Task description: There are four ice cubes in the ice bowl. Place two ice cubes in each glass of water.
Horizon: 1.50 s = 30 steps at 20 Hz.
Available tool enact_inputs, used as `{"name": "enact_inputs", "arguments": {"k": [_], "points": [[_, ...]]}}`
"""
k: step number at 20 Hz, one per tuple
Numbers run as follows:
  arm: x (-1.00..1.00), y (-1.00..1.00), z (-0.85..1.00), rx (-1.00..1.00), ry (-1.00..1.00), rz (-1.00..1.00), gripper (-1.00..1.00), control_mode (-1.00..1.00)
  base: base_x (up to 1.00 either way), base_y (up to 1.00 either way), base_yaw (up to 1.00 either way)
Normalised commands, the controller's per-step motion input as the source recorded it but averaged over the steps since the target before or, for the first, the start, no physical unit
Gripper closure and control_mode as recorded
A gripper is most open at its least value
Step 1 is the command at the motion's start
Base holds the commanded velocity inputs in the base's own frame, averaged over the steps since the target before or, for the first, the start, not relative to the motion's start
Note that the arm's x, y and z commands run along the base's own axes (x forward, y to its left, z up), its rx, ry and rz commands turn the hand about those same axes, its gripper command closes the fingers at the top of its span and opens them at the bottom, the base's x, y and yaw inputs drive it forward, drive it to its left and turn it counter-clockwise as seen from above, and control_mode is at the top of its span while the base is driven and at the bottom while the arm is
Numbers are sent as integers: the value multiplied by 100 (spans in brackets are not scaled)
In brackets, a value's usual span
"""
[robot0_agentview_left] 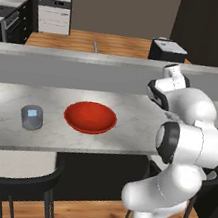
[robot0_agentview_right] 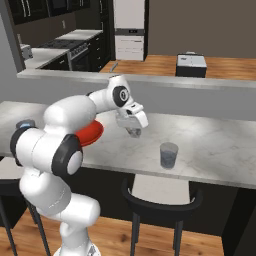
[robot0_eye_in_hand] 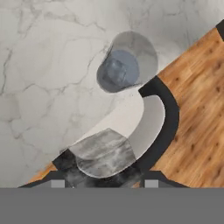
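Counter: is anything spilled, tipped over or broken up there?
Nothing stands out. The red bowl sits level on the counter. The glass beside the bowl and the glass near the gripper both stand upright, with no puddle around them. One ice cube sits between the gripper's fingertips.

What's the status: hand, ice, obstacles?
Hand shut on ice cube, above counter. Glass ahead, one cube inside. Nothing between hand and glass.
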Motion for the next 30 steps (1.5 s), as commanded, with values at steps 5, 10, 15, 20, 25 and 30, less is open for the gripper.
{"name": "enact_inputs", "arguments": {"k": [5, 10, 15, 20, 25, 30], "points": [[-6, -95, 3, 1, 0, 0, 100, -100, 0, 0, 0], [-1, -61, 0, 5, -4, 0, 100, -100, 0, 0, 0], [8, -30, 0, 5, -9, 0, 100, -100, 0, 0, 0], [21, -12, -3, 6, -10, 0, 100, -100, 0, 0, 0], [16, 0, -9, 9, -10, 0, 100, -100, 0, 0, 0], [5, -4, -18, 10, -10, 0, 100, -100, 0, 0, 0]]}}
